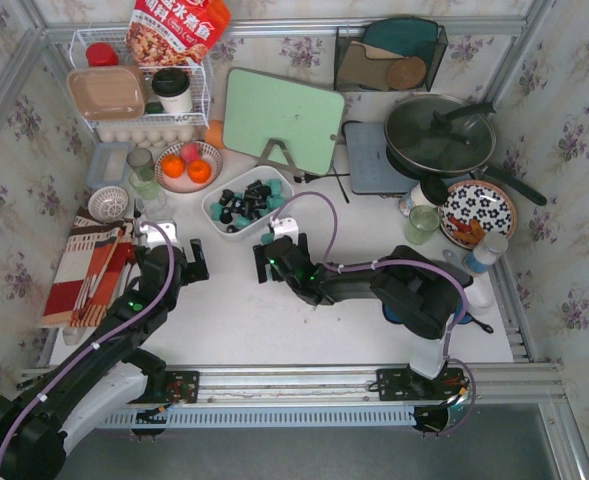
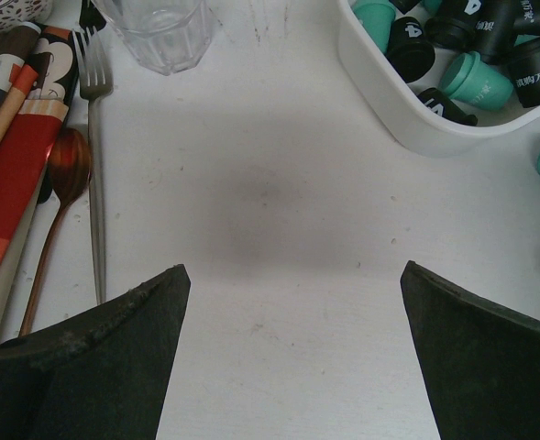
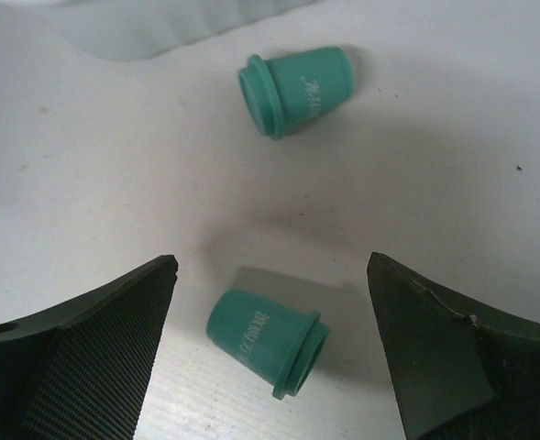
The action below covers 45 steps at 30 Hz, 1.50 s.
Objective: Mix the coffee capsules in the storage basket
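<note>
The white storage basket (image 1: 217, 210) stands behind the two grippers and holds several teal and black coffee capsules (image 1: 246, 198). The left wrist view shows its near wall (image 2: 407, 115) and the capsules (image 2: 476, 78) inside. My left gripper (image 1: 192, 262) is open and empty over bare table left of the basket (image 2: 294, 266). My right gripper (image 1: 266, 264) is open, low over the table in front of the basket. A teal capsule (image 3: 268, 341) lies on its side between its jaws (image 3: 271, 258), untouched. A second teal capsule (image 3: 295, 90) lies just beyond, near the basket wall (image 3: 187, 32).
A glass (image 2: 159, 32), a fork (image 2: 93, 137) and a copper spoon (image 2: 63, 165) beside a striped mat (image 1: 89, 270) lie to the left. A bowl of oranges (image 1: 187, 165), a green board (image 1: 282, 120), a pan (image 1: 439, 135) and a floral plate (image 1: 477, 212) stand behind.
</note>
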Available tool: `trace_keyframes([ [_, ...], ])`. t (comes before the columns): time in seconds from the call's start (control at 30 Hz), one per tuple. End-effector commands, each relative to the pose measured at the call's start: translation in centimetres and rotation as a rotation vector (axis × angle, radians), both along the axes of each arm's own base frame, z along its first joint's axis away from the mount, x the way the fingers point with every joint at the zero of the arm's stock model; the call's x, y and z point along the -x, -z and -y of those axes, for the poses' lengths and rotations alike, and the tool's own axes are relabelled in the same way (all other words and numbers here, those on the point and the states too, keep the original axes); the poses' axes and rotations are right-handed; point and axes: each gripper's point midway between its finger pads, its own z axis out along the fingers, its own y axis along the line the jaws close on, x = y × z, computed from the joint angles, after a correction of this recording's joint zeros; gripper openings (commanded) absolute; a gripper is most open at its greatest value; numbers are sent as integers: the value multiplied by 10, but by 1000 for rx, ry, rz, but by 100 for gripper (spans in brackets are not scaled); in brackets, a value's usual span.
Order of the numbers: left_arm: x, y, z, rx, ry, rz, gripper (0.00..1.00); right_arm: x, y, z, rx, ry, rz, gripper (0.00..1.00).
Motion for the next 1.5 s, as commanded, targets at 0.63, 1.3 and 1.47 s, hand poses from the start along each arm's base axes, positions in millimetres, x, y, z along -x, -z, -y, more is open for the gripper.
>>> trace_keyframes([
  [0.63, 3, -8, 2, 37, 4, 15, 100, 12, 10, 15, 109, 205, -3, 72],
  [1.3, 6, -13, -1, 56, -13, 33, 99, -2, -41, 8, 108, 124, 123, 30],
  [1.47, 8, -15, -2, 69, -19, 47, 99, -25, -79, -6, 9, 50, 195, 28],
])
